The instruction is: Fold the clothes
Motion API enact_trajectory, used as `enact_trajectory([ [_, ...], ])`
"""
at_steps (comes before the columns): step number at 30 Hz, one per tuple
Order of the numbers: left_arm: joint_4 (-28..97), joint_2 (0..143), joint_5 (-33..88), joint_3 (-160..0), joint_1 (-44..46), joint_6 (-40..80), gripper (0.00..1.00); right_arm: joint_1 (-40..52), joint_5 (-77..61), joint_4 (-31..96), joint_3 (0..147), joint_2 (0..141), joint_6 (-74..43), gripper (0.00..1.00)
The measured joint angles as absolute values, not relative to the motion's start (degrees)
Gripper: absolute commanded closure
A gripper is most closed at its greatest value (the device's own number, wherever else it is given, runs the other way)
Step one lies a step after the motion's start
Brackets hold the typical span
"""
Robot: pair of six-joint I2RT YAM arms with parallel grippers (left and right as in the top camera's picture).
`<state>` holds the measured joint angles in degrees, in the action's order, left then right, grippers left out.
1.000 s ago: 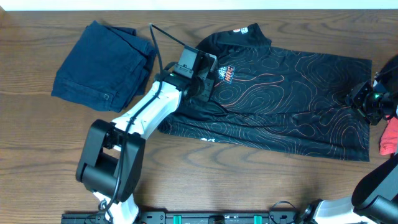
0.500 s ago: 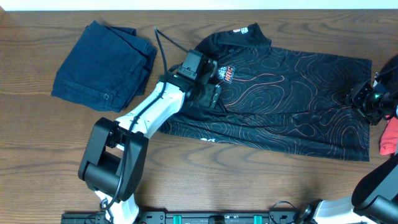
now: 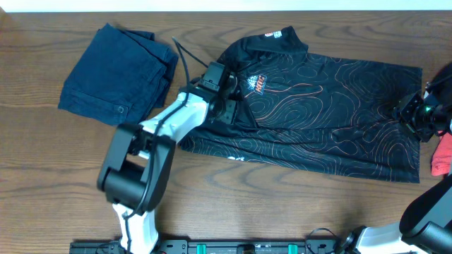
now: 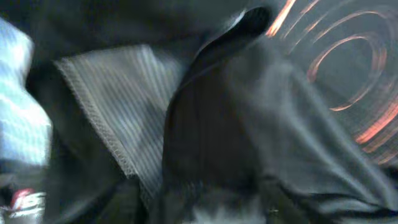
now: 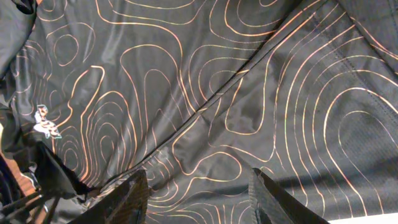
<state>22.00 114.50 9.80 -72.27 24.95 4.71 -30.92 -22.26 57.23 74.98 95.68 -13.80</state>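
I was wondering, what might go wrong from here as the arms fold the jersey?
1. The left gripper is down at bunched jersey layers near the sleeve; it may pinch several layers or drag the jersey askew.
2. The left arm passes close to the denim and might nudge it.
3. The red garment lies beside the right gripper and could get caught in a fold.

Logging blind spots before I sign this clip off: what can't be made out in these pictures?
1. Left gripper: overhead, its own body covers the fingertips; the left wrist view is blurred, so any hold on the jersey is unclear.
2. Chest logo: overhead, lettering too small to read.
3. Red garment: overhead, cut off by the right edge.
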Motion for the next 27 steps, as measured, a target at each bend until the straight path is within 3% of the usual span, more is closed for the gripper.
enact_trajectory([
  [2,21.6,114.4,9.9,-72.3,24.9,4.9,0.76,-30.9,-22.3,57.2,75.0,95.7,-13.8,0.49],
  [9,21.6,114.1,10.1,-72.2,24.9,4.7,0.80,-30.9,-22.2,57.2,75.0,95.7,-13.8,0.49],
  [19,14.1,111.6,16.4,-72.4,26.3,4.7,0.80,-30.9,-22.2,57.1,75.0,95.7,-13.8,0.49],
  [27,9.1,111.6,19.1,-72.4,30.0,4.7,0.71,-30.9,-22.2,57.1,75.0,95.7,-13.8,0.48],
])
